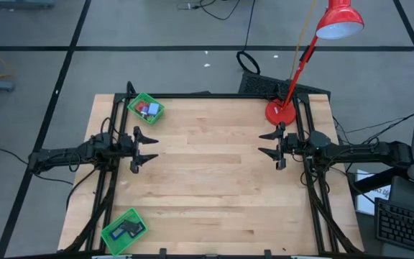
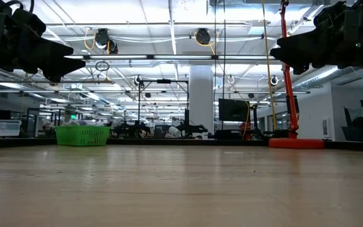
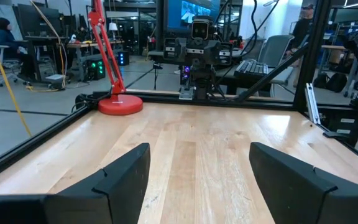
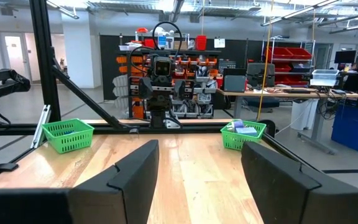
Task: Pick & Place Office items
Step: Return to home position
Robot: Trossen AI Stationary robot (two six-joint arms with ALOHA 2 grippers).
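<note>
**Office items** (image 1: 146, 109): every piece in view lies in one of two green baskets on the left side of the table (image 1: 214, 180).
- The far-left basket (image 1: 146, 108) holds a small cluster: a red piece, a blue piece beside it and a pale one, all packed close together.
- The near-left basket (image 1: 123, 230) holds dark pieces lying flat, one black and one with a bluish face.

**Left gripper** (image 1: 154, 147): it hangs over the table's left edge, between the two baskets and clear of the wood. Its fingers are spread wide with nothing between them.

**Right gripper** (image 1: 261, 143): it hangs over the right edge, facing the left one across the bare boards. It is near the base of the red desk lamp (image 1: 281, 113). Its fingers are likewise apart and empty.

**Limits of observation:**
- From above, the pieces are tiny and their outlines merge, so the count in either basket cannot be told.
- From table height only the far-left basket shows, and its mesh wall hides what is inside. The lamp shows there only as stem and base, and both grippers are cut off at the upper corners.
- From the right wrist both baskets show. Pale blue and white tops rise above the rim of the far-left one. In the near-left one only a blue trace shows through the mesh.
</note>
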